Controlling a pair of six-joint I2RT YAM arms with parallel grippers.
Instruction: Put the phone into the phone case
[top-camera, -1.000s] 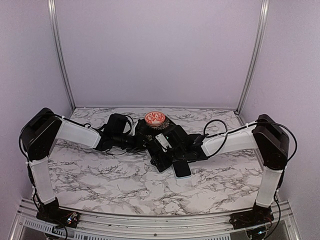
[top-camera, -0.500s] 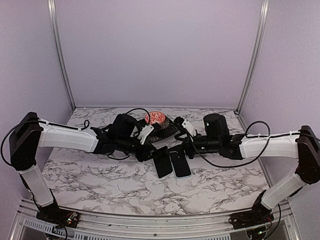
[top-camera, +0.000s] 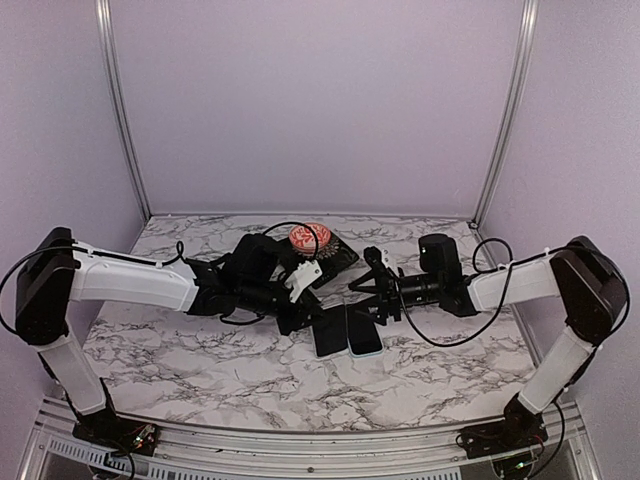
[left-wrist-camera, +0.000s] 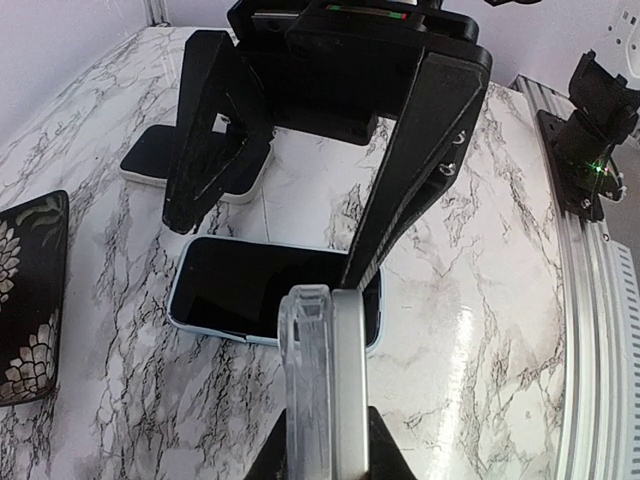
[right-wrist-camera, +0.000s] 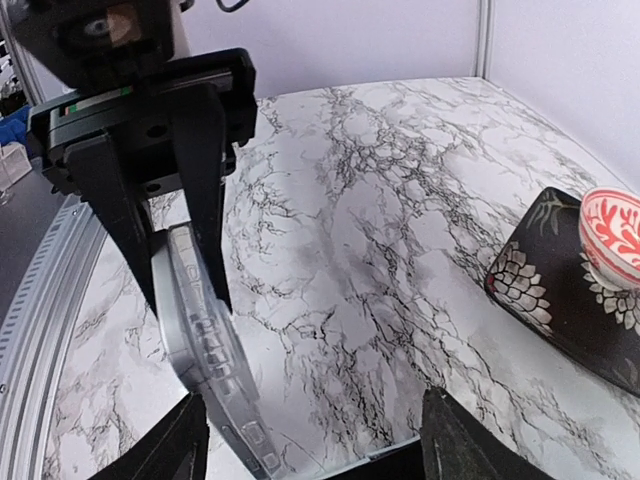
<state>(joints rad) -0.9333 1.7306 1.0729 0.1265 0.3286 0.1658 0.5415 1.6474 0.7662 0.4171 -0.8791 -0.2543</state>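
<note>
My left gripper (top-camera: 300, 287) is shut on the phone (left-wrist-camera: 352, 380) and the clear phone case (left-wrist-camera: 303, 380), which it holds edge-on, side by side, above the table. In the right wrist view the pair (right-wrist-camera: 200, 350) hangs tilted between the left gripper's black fingers (right-wrist-camera: 205, 200). My right gripper (top-camera: 373, 290) faces it from the right, open and holding nothing. In the left wrist view its fingers (left-wrist-camera: 415, 180) straddle a light-blue-edged phone (left-wrist-camera: 260, 295) lying flat on the marble.
Two other phones lie flat side by side, a black one (top-camera: 328, 331) and the blue-edged one (top-camera: 365, 336). A dark patterned tray (top-camera: 338, 258) with a red bowl (top-camera: 310, 237) stands behind the grippers. The table's metal front rail (left-wrist-camera: 600, 300) is close by.
A second ago both grippers were bunched over the phones. They have drawn apart: the right arm pulled back to the right, and its jaws widened, then narrowed a little. The left still grips the phone and case.
</note>
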